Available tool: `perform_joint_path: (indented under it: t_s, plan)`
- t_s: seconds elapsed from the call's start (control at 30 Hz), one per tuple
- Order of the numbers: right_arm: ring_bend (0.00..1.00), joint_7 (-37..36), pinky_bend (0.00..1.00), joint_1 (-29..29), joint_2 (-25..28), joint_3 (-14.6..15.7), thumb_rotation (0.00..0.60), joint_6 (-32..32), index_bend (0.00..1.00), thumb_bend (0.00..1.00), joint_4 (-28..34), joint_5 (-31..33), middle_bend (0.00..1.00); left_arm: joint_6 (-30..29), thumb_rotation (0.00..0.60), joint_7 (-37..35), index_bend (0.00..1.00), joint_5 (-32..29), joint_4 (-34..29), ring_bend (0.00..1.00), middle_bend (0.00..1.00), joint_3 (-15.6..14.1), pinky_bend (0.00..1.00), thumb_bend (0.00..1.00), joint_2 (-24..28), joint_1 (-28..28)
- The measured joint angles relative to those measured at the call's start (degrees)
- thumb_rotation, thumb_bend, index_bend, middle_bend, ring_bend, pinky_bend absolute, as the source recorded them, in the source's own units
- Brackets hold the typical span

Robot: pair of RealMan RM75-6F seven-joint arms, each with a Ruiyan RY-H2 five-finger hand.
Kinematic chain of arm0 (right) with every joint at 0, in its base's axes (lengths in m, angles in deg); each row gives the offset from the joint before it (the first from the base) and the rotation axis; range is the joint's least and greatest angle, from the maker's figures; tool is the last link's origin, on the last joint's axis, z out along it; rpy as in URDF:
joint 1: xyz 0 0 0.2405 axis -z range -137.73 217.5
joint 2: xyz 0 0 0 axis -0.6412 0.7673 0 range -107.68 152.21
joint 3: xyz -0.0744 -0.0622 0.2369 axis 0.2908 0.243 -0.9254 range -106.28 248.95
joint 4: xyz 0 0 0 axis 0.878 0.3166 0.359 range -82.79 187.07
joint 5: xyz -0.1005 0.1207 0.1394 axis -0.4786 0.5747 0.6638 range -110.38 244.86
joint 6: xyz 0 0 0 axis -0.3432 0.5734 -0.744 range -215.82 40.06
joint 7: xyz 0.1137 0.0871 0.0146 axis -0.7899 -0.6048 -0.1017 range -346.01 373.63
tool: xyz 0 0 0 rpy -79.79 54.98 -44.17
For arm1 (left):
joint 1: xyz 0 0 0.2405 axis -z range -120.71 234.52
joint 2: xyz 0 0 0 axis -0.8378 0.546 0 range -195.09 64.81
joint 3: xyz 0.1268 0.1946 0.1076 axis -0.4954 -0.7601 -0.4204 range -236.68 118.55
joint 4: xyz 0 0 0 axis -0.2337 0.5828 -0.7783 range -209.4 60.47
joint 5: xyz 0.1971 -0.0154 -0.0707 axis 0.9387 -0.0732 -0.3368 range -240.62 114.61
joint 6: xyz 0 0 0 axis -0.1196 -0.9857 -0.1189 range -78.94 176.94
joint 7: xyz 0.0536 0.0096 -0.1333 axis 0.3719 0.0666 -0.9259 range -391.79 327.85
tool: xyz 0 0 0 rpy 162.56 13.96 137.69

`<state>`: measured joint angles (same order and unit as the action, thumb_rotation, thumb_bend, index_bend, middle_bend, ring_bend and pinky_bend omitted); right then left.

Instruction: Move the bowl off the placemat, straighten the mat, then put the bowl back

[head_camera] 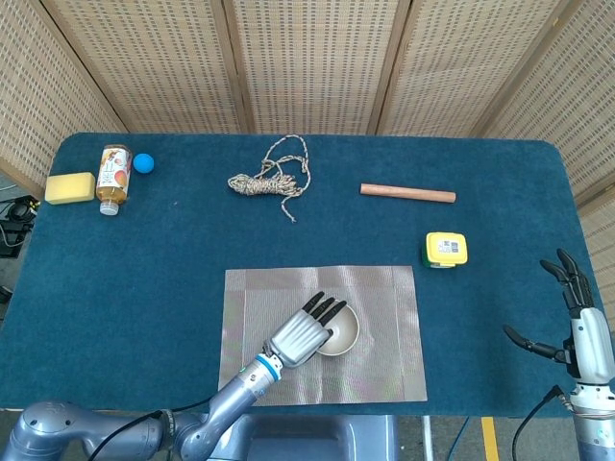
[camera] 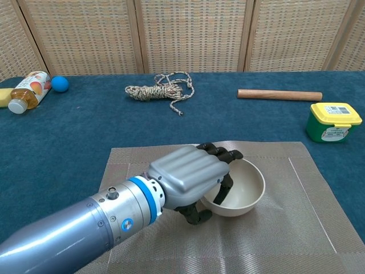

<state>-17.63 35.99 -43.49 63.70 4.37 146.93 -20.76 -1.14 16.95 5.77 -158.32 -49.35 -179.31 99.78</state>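
Note:
A beige bowl [head_camera: 342,329] [camera: 242,187] sits near the middle of the grey woven placemat [head_camera: 384,298] [camera: 319,228], which lies square to the table's front edge. My left hand [head_camera: 302,335] [camera: 191,177] grips the bowl's left rim, fingers hooked inside and the thumb under the outer wall. Whether the bowl rests on the mat or hangs just above it is unclear. My right hand [head_camera: 575,327] stands open at the table's right front corner, fingers spread, holding nothing; it shows only in the head view.
Behind the mat lie a coiled rope [head_camera: 272,179], a wooden dowel [head_camera: 407,193] and a yellow-lidded green tub [head_camera: 446,250]. At the far left corner are a yellow sponge [head_camera: 70,187], a juice bottle [head_camera: 113,178] and a blue ball [head_camera: 143,162].

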Motion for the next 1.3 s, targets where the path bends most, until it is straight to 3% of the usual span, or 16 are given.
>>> perform_joint_path:
  t_s: [0.1,0.27,0.57,0.8,1.1,1.3]
  plan:
    - [0.00,-0.35,0.00,0.08,0.15,-0.04,0.600,0.08,0.16,0.24,0.13,0.00,0.00,-0.60,0.600,1.40,0.21,-1.09,-0.28,0.00,0.00,-0.37,0.00,0.16,0.20,0.15]
    - [0.00,0.16,0.00,0.16,0.08,0.23,0.600,0.24,0.16,0.24,0.22,-0.65,0.00,-2.66,0.600,1.71,0.06,-1.78,-2.83,0.00,0.00,-1.10,0.00,0.14,2.03,-0.23]
    - [0.00,2.11,0.00,0.23,-0.53,0.66,0.600,0.62,0.16,0.23,0.12,-1.64,0.00,-9.67,0.600,-1.18,0.02,0.05,-9.75,0.00,0.00,-3.11,0.00,0.14,9.68,-4.10]
    - [0.00,4.52,0.00,0.06,-1.09,1.12,0.600,0.33,0.15,0.24,0.02,-2.30,0.00,-19.15,0.600,-9.95,0.02,4.77,-14.05,0.00,0.00,-6.45,0.00,0.13,20.28,-11.22]
    - [0.00,9.80,0.00,-0.81,-1.01,2.54,0.600,-2.98,0.12,0.23,-0.24,-2.50,0.00,-33.10,0.600,-25.19,0.01,11.20,-13.42,0.00,0.00,-11.05,0.00,0.12,34.48,-22.47]
    - [0.00,14.21,0.00,-1.33,-0.76,3.34,0.600,-4.65,0.05,0.21,-0.94,-2.75,0.00,-39.66,0.600,-29.05,0.00,14.55,-10.81,0.00,0.00,-13.12,0.00,0.11,37.45,-28.00]
